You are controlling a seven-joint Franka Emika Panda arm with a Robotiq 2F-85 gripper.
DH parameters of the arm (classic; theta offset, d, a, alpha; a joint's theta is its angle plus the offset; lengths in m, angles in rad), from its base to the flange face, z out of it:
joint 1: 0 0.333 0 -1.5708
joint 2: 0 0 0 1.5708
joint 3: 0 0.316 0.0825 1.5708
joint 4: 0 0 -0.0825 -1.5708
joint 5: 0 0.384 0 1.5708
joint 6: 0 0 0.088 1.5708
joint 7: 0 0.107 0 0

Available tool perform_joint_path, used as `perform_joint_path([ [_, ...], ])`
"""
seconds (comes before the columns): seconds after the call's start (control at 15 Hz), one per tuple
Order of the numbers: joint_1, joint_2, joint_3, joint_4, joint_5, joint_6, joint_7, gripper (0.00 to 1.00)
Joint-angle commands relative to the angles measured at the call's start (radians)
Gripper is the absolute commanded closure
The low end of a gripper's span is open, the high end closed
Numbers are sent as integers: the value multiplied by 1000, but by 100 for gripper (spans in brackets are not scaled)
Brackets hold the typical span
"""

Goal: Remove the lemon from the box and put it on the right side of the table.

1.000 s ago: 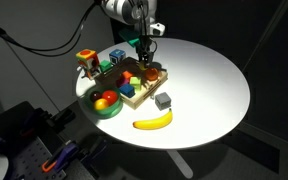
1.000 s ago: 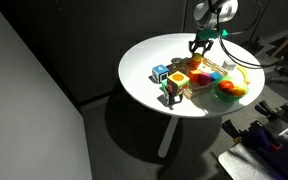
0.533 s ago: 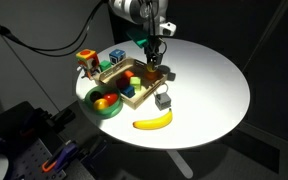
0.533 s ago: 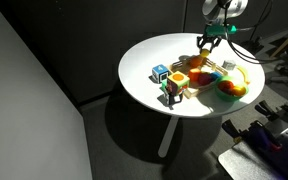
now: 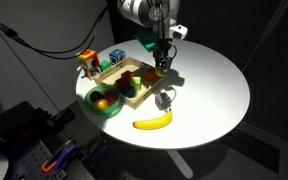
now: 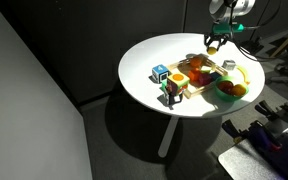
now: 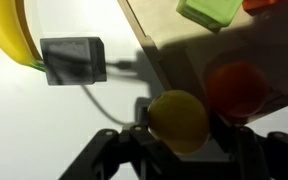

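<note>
the wrist view cuts off most of the gripper: only its dark fingers show along the bottom edge, and they are clenched on the lemon, which sits between them and hides their tips. the lemon hangs over the edge of the box, partly above the wood and partly above the white table, with its dark shadow across both. just beside it in the box lies a blurred red-orange fruit, and a green block is cut off by the top edge. out on the table a grey cube stands close to a banana, whose end runs out of the frame; whether the two touch is hard to tell. in an exterior view the gripper is over the end of the box nearest the grey cube, and the lemon shows as a small yellow ball there. the green bowl sits just beside the box, the banana nearer the table's edge. in an exterior view the gripper partly hides the box. any print on the small coloured toys behind the box is too small to read.
</note>
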Motion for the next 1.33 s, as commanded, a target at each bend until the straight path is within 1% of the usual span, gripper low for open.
perform_joint_path([
  [0.0,-10,37,-14,59,-27,-25,9,62],
  [0.47,-9,116,-45,127,-69,-30,18,62],
  [1.13,-14,202,-47,199,-84,-21,4,62],
  [1.2,-14,204,-47,200,-84,-22,3,43],
  [1.27,-14,204,-46,200,-83,-22,2,12],
])
